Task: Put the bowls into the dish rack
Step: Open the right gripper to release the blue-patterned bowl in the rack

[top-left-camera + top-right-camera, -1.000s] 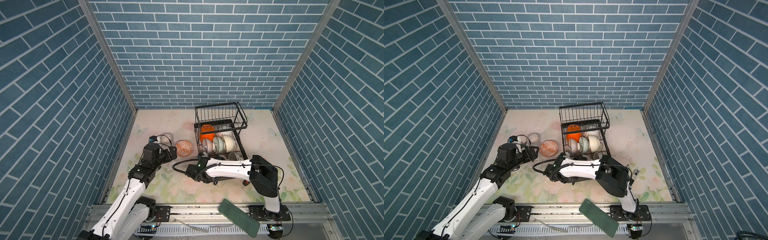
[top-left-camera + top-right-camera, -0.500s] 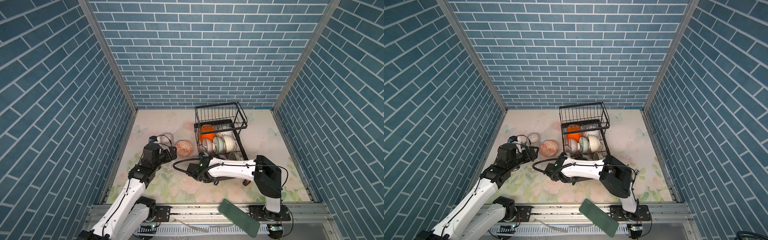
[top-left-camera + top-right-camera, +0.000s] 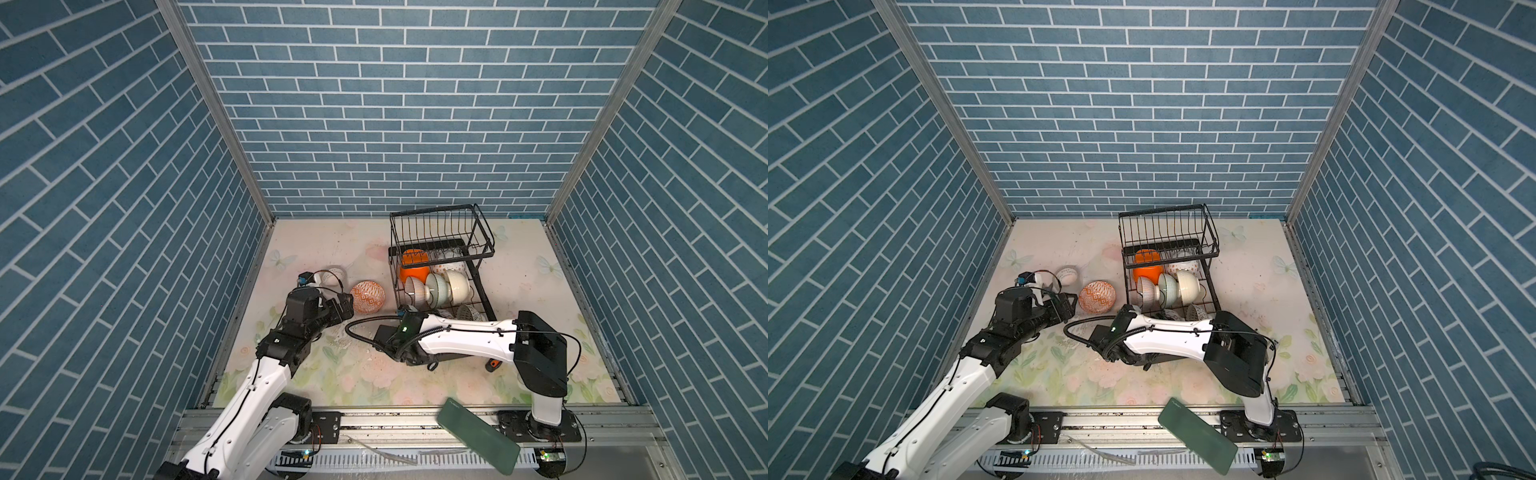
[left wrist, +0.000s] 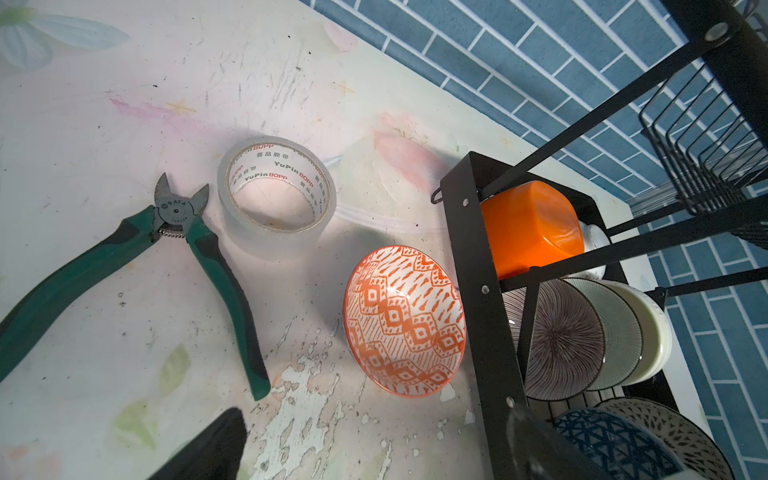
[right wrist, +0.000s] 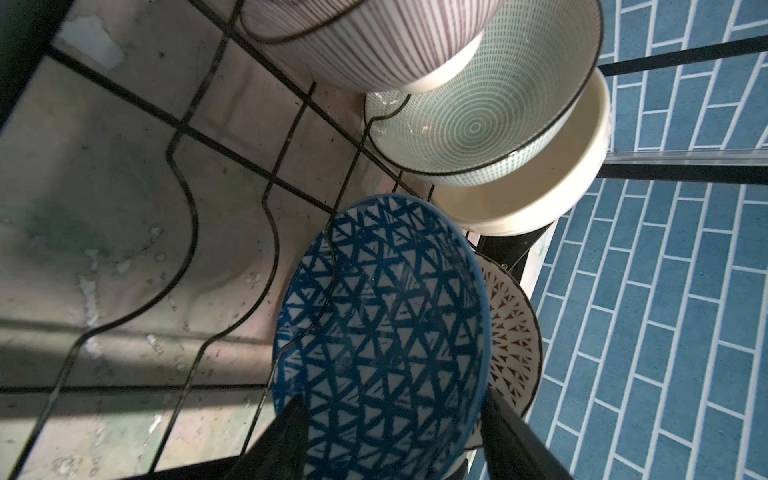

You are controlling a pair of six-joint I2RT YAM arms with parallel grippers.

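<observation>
Right gripper [image 5: 395, 415] jaws part-open, astride blue bowl [image 5: 382, 316] rim; bowl stands in dish rack [image 4: 471, 257] lower slot. Back out straight, avoid tipping. Left gripper [image 3: 344, 306] jaws wide, empty, near 1 orange-patterned bowl [image 3: 368, 296] on counter [image 3: 316, 245].

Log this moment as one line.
left gripper: open, by orange patterned bowl | right gripper: astride blue bowl in dish rack, grip unclear

A clear tape roll [image 4: 276, 195] is seen lying flat at the left of the floral tabletop [image 4: 124, 104], and green-handled cutters [image 4: 183, 232] are laid just beside it, blades parted.
</observation>
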